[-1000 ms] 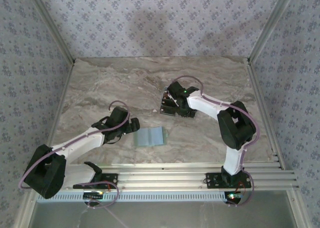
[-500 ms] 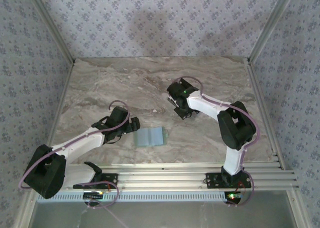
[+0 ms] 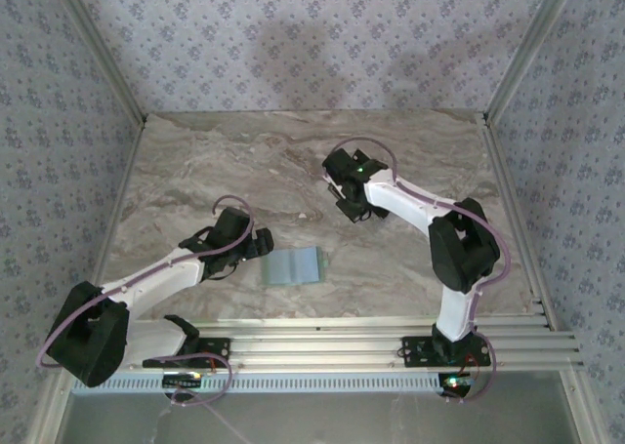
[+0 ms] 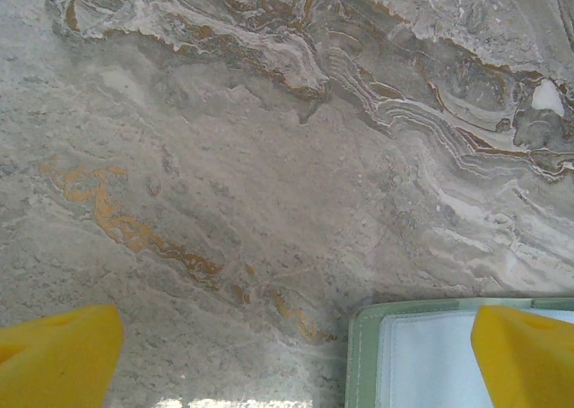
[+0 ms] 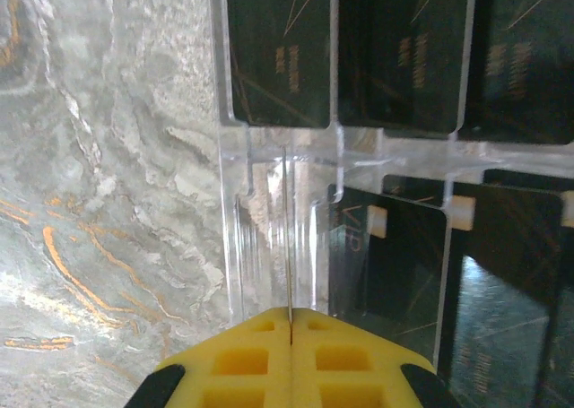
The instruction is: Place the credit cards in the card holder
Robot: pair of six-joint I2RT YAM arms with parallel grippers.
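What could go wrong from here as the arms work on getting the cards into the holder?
The right gripper is shut on a thin credit card, seen edge-on; it could twist or slip out in transit.
That card is close to the clear stand holding the other cards, so it might snag and drag it.
The left gripper is open at the card holder, not gripping it, so the holder may slide during insertion.

overhead view looks down; wrist views sit close above table (image 4: 269, 157).
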